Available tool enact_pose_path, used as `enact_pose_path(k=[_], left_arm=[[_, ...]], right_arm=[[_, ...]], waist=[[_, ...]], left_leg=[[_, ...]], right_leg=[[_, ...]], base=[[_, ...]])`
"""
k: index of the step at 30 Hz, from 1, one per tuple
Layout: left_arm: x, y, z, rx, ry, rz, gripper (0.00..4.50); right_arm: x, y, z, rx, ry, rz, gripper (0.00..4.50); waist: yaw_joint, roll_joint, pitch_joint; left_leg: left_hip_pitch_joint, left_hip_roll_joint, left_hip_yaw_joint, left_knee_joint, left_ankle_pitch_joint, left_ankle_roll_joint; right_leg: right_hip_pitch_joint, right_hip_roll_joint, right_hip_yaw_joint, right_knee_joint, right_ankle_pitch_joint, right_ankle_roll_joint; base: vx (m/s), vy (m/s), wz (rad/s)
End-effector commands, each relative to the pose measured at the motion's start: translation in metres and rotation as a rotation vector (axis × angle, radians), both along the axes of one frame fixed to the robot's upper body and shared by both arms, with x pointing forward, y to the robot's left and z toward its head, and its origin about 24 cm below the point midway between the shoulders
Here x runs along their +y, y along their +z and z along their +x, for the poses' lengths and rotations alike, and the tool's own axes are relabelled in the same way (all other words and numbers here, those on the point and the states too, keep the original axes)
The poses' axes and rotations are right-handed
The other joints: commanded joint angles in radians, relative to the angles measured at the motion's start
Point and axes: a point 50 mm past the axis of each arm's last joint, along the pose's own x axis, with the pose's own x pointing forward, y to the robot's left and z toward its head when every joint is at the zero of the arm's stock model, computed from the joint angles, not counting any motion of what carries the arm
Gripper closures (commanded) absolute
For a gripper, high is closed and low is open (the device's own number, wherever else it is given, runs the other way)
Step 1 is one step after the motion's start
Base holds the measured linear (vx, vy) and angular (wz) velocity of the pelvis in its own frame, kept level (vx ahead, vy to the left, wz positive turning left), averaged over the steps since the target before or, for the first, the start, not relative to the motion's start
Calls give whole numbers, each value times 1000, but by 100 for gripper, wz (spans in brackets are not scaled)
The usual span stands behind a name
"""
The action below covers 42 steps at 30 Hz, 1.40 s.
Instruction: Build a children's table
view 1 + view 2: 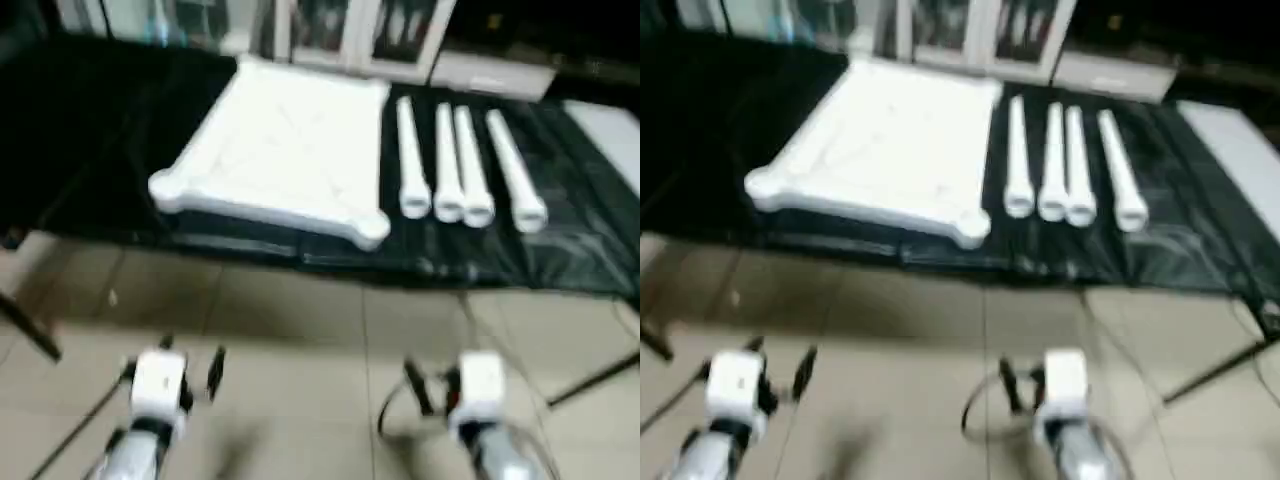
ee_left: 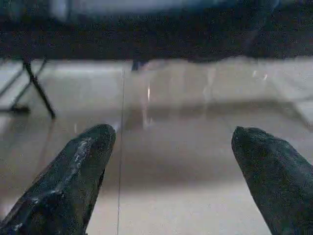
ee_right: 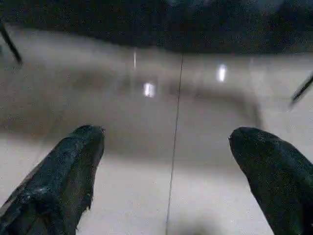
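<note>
Tabletop [image 1: 280,150] flat on black desk [image 1: 120,150], four legs [image 1: 465,165] just beside it; left jaws [image 1: 190,372], right jaws [image 1: 430,388] released, empty, over floor; approach nearest leg squarely, grip mid-tube

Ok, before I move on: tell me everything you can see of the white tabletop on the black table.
The tabletop is a white rectangular slab, plastic by its look, with rounded knobs bulging at its two near corners. Its upper face shows faint lines, too blurred to read. It lies flat on the black-covered work table, skewed so one near corner sits by the table's front edge. Four white legs lie in a row to its right, apart from it. Nothing rests on it, and neither gripper touches it.
</note>
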Motion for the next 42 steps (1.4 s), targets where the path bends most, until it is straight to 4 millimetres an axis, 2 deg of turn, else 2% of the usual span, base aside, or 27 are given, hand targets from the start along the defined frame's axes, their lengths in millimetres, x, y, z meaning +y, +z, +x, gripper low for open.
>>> enact_pose_path(k=[1, 4, 5, 6, 7, 8, 9, 10, 11, 13, 15, 16, 18, 21, 25, 27, 28, 30, 31, 32, 33, 34, 35, 37, 38, 40, 42], left_arm=[[-2, 18, 1, -51, -8, 16, 10], [3, 52, 22, -131, 32, 28, 10], [3, 52, 22, -131, 32, 28, 10], [1, 65, 31, -156, 29, 15, 10], [1, 71, 36, -174, 28, 16, 10], [0, 77, 43, -197, 31, 14, 10], [-1, 78, 44, -199, 32, 15, 10], [-6, 92, 57, -240, 52, 25, 10], [-7, 94, 59, -251, 59, 23, 10], [-12, 108, 71, -311, 164, 83, 10], [-12, 110, 72, -314, 188, 101, 10], [-17, 109, 76, -291, 159, 47, 10], [-29, 111, 82, -265, 63, -56, 10], [-29, 107, 84, -223, 89, -45, 10], [-27, 104, 87, -202, 113, -33, 10], [-29, 102, 88, -178, 83, -24, 10], [-29, 102, 88, -175, 74, -17, 10], [-30, 103, 89, -168, 66, -10, 10], [-30, 103, 89, -168, 65, -8, 10], [-30, 103, 89, -167, 63, -3, 10], [-30, 104, 90, -167, 61, -1, 10], [-31, 104, 90, -167, 60, -1, 10], [-31, 104, 91, -166, 60, -1, 10], [-31, 104, 91, -161, 55, 6, 10], [-32, 103, 92, -159, 54, 9, 10], [-32, 103, 92, -158, 54, 9, 10], [-32, 103, 92, -155, 53, 14, 10]], right_arm=[[-1, 20, -1, -59, 20, -9, 0], [-1, 64, 22, -201, -3, 13, 0], [-1, 64, 22, -201, -3, 13, 0], [-3, 83, 34, -260, -28, 16, 0], [-4, 92, 40, -290, -50, 16, 0], [-5, 102, 49, -318, -69, 39, 0], [-5, 104, 51, -322, -69, 38, 0], [-3, 127, 69, -372, -58, 20, 0], [-3, 129, 72, -372, -55, 9, 0], [-4, 141, 94, -351, -87, -117, 0], [-5, 142, 97, -344, -102, -140, 0], [-6, 143, 100, -345, -139, -84, 0], [-4, 143, 102, -363, -219, -59, 0], [0, 140, 101, -359, -218, -74, 0], [4, 130, 99, -286, -201, -94, 0], [12, 124, 97, -241, -96, -13, 0], [15, 123, 96, -230, -72, 12, 0], [19, 119, 93, -215, -55, 22, 0], [20, 118, 93, -213, -53, 20, 0], [21, 117, 93, -211, -47, 16, 0], [21, 116, 92, -209, -48, 12, 0], [22, 116, 92, -205, -50, 15, 0], [22, 115, 92, -202, -49, 15, 0], [23, 115, 91, -196, -28, 33, 0], [24, 115, 90, -193, -18, 40, 0], [24, 115, 90, -191, -11, 40, 0], [24, 113, 88, -187, -2, 29, 0]], waist=[[-2, 12, -18], [-5, 12, -27], [-8, 14, -24], [-13, 4, -27], [-12, 10, -29], [-15, 9, -34], [-15, 9, -34], [-17, 7, -48], [-17, 3, -52], [-19, 1, -55], [-15, 1, -57], [-11, -12, -59], [-9, -3, -61], [-7, -2, -61], [-6, -1, -60], [-6, -1, -55], [-9, 2, -49], [-15, 4, -36], [-15, 6, -29], [-22, 5, -23], [-30, 10, -18], [-31, 11, -17], [-30, 14, -24], [-29, 10, -31], [-19, 14, -43], [-16, 8, -57], [-1, 3, -76]], left_leg=[[6, 102, -52, -111, -364, -24], [8, 95, -54, -107, -321, -30], [5, 93, -57, -111, -294, -34], [6, 90, -54, -108, -273, -42], [8, 88, -56, -108, -262, -46], [12, 83, -49, -100, -207, -53], [12, 83, -49, -100, -207, -53], [14, 75, -47, -86, -95, -46], [12, 71, -44, -79, -28, -38], [11, 71, -42, -75, 26, -27], [12, 67, -41, -68, 58, -15], [11, 67, -37, -67, 70, -1], [13, 67, -37, -67, 63, 1], [15, 68, -35, -67, 67, -10], [14, 69, -36, -69, 17, -17], [25, 74, -38, -81, -141, -35], [40, 74, -38, -91, -292, -50], [67, 66, -37, -98, -487, -41], [82, 63, -35, -96, -532, -36], [107, 58, -39, -92, -601, -30], [121, 61, -48, -92, -640, -32], [122, 63, -52, -96, -646, -34], [114, 64, -54, -107, -606, -28], [111, 62, -48, -115, -536, -12], [97, 51, -35, -116, -392, 14], [90, 41, -27, -107, -283, 36], [69, 5, -18, -80, -63, 81]], right_leg=[[13, -94, 77, -102, -352, -99], [10, -86, 76, -97, -308, -82], [10, -79, 74, -89, -263, -82], [12, -75, 73, -84, -233, -79], [12, -75, 73, -81, -220, -82], [11, -69, 73, -73, -131, -89], [11, -69, 73, -73, -131, -89], [21, -64, 71, -53, 26, -104], [25, -61, 69, -46, 115, -111], [32, -60, 68, -40, 181, -129], [36, -64, 69, -38, 213, -139], [39, -68, 72, -36, 234, -147], [36, -66, 71, -33, 219, -164], [33, -60, 67, -33, 202, -167], [36, -63, 69, -39, 147, -145], [38, -65, 64, -52, -33, -128], [37, -60, 56, -67, -207, -119], [36, -51, 41, -105, -462, -119], [29, -50, 37, -115, -527, -118], [28, -46, 24, -133, -647, -102], [34, -47, 8, -140, -689, -81], [41, -48, 5, -140, -687, -74], [63, -54, 14, -134, -629, -83], [81, -57, 23, -126, -542, -118], [109, -57, 35, -119, -414, -158], [130, -51, 40, -104, -292, -186], [173, -32, 50, -79, -61, -200]], base=[[0, 0, 0], [0, 0, 0], [0, 0, 0], [0, 0, 0], [0, 0, 0], [0, 0, 0], [0, 0, 0], [0, 0, 0], [0, 0, 0], [0, 0, 0], [0, 0, 0], [0, 0, 0], [0, 0, 0], [0, 0, 0], [0, 0, 0], [0, 0, 0], [0, 0, 0], [0, 0, 0], [0, 0, 0], [0, 0, 0], [0, 0, 0], [59, 24, -12], [59, 24, -12], [104, 19, -7], [125, 18, -6], [152, 15, -1], [157, 15, 2]])
